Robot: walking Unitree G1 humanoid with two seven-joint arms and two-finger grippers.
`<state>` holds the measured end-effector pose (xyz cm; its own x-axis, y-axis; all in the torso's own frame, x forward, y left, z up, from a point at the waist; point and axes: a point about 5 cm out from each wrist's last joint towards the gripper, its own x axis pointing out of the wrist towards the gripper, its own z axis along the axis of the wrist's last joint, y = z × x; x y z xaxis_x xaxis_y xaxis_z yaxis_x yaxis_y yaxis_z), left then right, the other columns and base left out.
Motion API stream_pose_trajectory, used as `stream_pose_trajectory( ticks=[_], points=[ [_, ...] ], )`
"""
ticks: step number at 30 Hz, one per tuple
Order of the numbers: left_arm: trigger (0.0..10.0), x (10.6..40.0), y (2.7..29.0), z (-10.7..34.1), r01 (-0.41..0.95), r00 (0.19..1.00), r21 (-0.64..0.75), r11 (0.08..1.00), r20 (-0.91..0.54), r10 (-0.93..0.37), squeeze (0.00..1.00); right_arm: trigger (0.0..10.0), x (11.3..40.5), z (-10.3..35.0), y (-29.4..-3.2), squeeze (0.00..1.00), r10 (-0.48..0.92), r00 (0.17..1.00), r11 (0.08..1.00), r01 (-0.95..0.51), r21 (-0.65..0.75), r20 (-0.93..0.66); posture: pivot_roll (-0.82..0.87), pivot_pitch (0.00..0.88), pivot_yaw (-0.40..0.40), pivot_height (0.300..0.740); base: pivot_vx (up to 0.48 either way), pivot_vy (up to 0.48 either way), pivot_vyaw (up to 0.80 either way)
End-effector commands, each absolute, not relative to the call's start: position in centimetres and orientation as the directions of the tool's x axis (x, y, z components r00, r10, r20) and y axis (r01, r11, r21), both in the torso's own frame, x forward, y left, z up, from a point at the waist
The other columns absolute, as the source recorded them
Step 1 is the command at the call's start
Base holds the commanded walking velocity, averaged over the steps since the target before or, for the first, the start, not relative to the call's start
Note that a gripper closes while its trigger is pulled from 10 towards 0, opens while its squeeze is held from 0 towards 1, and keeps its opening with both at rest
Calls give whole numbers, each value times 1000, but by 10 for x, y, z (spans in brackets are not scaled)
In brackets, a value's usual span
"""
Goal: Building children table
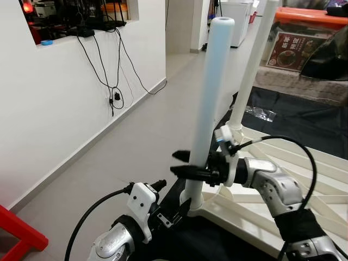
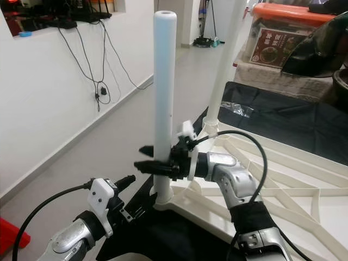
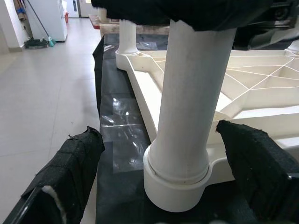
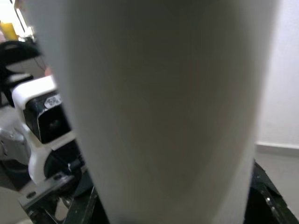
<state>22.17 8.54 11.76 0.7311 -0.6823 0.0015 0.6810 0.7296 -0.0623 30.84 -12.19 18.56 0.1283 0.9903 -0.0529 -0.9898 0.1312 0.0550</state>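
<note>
Upturned white plastic tabletop (image 1: 304, 179) lay on black sheet (image 3: 122, 140). Stood upright in its near corner socket: white table leg (image 1: 212, 92). Right gripper (image 1: 187, 165) clamped around leg. Left gripper (image 3: 159, 182), at 7 o'clock, open just short of leg's base.

Two silver metal arms with black joint bands, white plastic wrist housings, looping black cables, left hand (image 1: 159, 185) and right hand (image 1: 182, 163) each tipped with long black padded fingers (image 3: 70, 168).
</note>
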Motion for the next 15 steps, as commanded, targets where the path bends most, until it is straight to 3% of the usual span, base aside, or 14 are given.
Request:
stream_pose_trajectory(
  ticks=[1,3,4,5,6,7,8,9,10,11,12,13,14,15],
  points=[
    [10000,222,88,114,672,738,-63,738,-16,-674,0,0,308,170,-118,0,981,133,144,-987,66,-142,107,20,-17,740,0,0,0],
    [10000,222,89,114,672,738,-63,738,-15,-674,0,0,315,171,-118,0,963,231,235,-972,13,-136,105,21,-15,740,0,0,0],
    [10000,222,89,114,672,738,-63,738,-15,-674,0,0,315,171,-118,0,963,231,235,-972,13,-136,105,21,-15,740,0,0,0],
    [10000,222,89,114,673,738,-62,737,-16,-675,0,0,327,172,-119,0,915,384,386,-922,-8,-121,104,21,-17,740,0,0,0],
    [10000,222,89,114,673,738,-62,737,-16,-675,0,0,327,172,-119,0,915,384,386,-922,-8,-121,104,21,-17,740,0,0,0],
    [10000,222,88,115,673,738,-62,737,-15,-675,0,0,341,176,-123,0,826,558,556,-830,-38,-82,105,21,-20,740,0,0,0],
    [10000,222,88,115,673,738,-62,737,-15,-675,0,0,341,176,-123,0,826,558,556,-830,-38,-82,105,21,-20,740,0,0,0],
    [10000,222,89,115,672,739,-63,738,-15,-674,0,0,355,179,-133,0,672,740,740,-672,-4,-35,103,25,-18,740,0,0,0],
    [10000,222,89,115,672,739,-63,738,-15,-674,0,0,355,179,-133,0,672,740,740,-672,-4,-35,103,25,-18,740,0,0,0],
    [10000,222,89,115,671,739,-63,739,-15,-673,0,0,365,180,-147,0,470,883,882,-469,45,-4,101,26,-16,740,0,0,0],
    [10000,222,89,114,672,739,-63,738,-16,-674,0,0,368,178,-163,0,247,969,967,-246,72,-5,98,26,-10,740,0,0,0],
    [10000,223,89,114,674,737,-63,736,-17,-676,0,0,364,175,-175,0,35,999,995,-33,89,-18,93,25,-7,740,0,0,0],
    [10000,223,89,114,674,737,-63,736,-17,-676,0,0,364,175,-175,0,35,999,995,-33,89,-18,93,25,-7,740,0,0,0],
    [10000,223,89,114,675,735,-63,735,-18,-677,0,0,360,173,-182,0,-92,995,991,94,90,-27,93,25,-7,740,0,0,0]
  ],
)
